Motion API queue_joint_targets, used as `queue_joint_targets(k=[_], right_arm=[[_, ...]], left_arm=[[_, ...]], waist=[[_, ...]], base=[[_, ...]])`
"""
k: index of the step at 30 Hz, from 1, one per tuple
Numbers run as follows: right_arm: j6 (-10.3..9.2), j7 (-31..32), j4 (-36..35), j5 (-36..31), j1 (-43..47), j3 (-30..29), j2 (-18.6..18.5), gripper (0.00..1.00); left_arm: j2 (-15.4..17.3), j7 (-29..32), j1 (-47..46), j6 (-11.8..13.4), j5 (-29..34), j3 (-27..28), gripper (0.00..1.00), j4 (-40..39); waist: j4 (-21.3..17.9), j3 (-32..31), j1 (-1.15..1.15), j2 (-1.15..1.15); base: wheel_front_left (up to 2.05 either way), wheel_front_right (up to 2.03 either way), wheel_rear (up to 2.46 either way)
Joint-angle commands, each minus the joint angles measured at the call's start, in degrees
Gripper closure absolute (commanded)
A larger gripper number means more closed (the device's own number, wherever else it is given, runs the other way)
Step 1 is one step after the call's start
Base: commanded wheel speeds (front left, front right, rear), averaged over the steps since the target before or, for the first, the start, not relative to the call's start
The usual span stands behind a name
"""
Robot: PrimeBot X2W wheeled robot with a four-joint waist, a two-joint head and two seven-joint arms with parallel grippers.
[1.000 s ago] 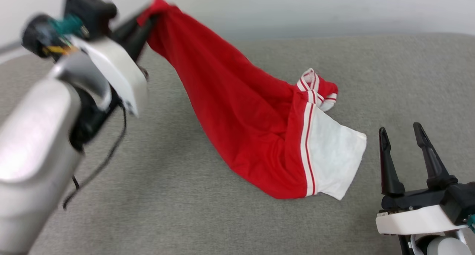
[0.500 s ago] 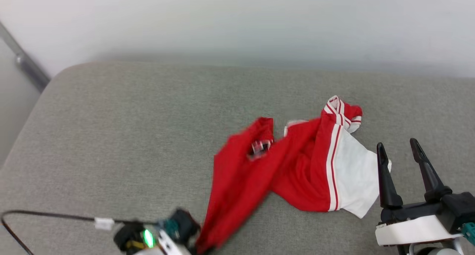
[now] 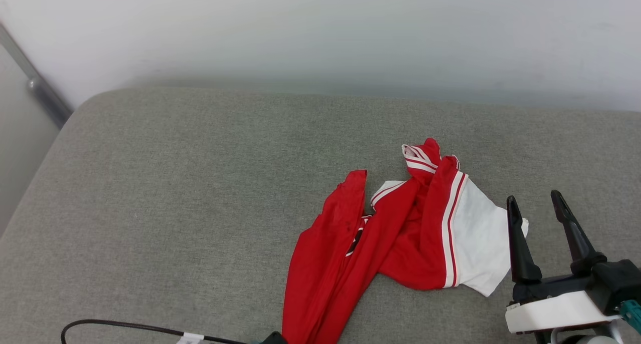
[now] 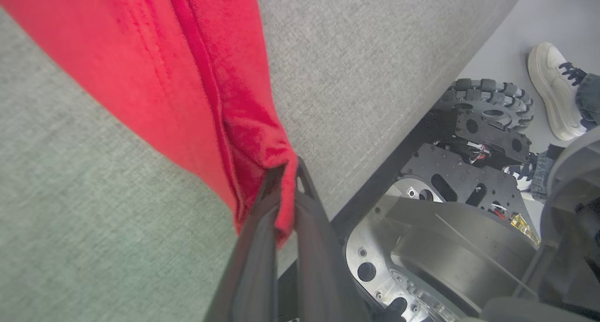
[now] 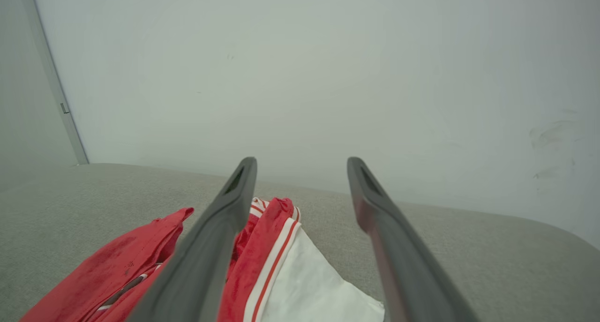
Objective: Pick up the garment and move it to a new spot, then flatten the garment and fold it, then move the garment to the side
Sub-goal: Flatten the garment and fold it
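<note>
Rumpled soft garment (image 3: 320, 264), coarse-woven grey cushion (image 3: 175, 209)

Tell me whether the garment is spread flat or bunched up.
Bunched, not flat. The garment lies twisted on the grey cushion, one white sleeve splayed out, and a red corner is pinched in the shut left pincer.

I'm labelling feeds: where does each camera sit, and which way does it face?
Head: looks down at the garment on the cushion; open right end effector lower right.
Left wrist: along the left end effector, shut on the garment; wheeled base beyond.
Right wrist: along its fingers toward the wall.
All share the garment.
</note>
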Motion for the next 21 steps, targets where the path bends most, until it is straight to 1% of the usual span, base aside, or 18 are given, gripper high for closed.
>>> queue_joint_targets(k=[1, 6, 12, 13, 14, 16, 18, 20, 21], right_arm=[[-0.02, -0.1, 0.2, 0.3, -0.1, 0.0, 0.1, 0.00], [-0.02, -0.1, 0.3, 0.4, 0.6, -0.5, 0.1, 0.00], [-0.02, -0.1, 0.1, 0.4, 1.3, -0.9, 0.1, 0.00], [-0.02, -0.1, 0.1, 0.3, 1.5, -0.9, 0.1, 0.00], [-0.02, -0.1, 0.1, 0.3, 1.7, -0.8, 0.1, 0.00], [-0.02, -0.1, 0.9, 0.8, 2.1, -1.1, 0.1, 0.00], [-0.02, 0.8, 1.7, 1.1, 1.8, -0.7, 0.1, 0.00], [-0.02, 4.6, 2.0, 1.3, 1.2, 0.2, 0.1, 0.00], [-0.02, 7.2, 1.7, 0.8, 0.7, 1.1, -0.4, 0.00]], left_arm=[[-0.4, -1.0, -0.2, 0.3, 0.3, 0.6, 0.00, 0.4], [-2.1, -7.4, -1.8, 3.1, -0.7, 5.3, 0.00, 0.1], [-2.9, -19.7, -3.3, 8.2, -1.3, 14.3, 0.00, -2.6], [-3.0, -22.3, -3.1, 9.2, -1.3, 16.0, 0.00, -3.1], [-2.8, -25.6, -3.3, 10.5, 0.1, 17.5, 0.00, -3.6], [-2.5, -30.5, -2.0, 13.8, 1.9, 20.3, 0.00, -3.7], [-3.9, -32.8, -0.3, 16.5, 2.6, 23.7, 0.00, -5.0], [-4.5, -33.4, 1.2, 18.5, 4.3, 26.9, 0.00, -6.5], [-5.5, -33.5, 1.9, 19.1, 5.5, 29.0, 0.00, -8.1]], waist=[[-0.1, -0.1, 0.01, 0.00], [0.1, -0.8, 0.01, 0.00], [0.7, -2.1, 0.01, 0.00], [0.8, -2.3, 0.01, 0.00], [0.9, -2.4, 0.01, 0.00], [0.9, -2.5, 0.01, 0.00], [1.3, -2.3, 0.01, 0.00], [1.9, -1.8, 0.01, 0.00], [2.3, -1.5, 0.01, 0.00]], base=[[0.00, 0.00, 0.00], [0.00, 0.00, 0.00], [0.00, 0.00, 0.00], [0.00, 0.00, 0.00], [0.00, 0.00, 0.00], [0.00, 0.00, 0.00], [0.00, 0.00, 0.00], [0.00, 0.00, 0.00], [0.00, 0.00, 0.00]])
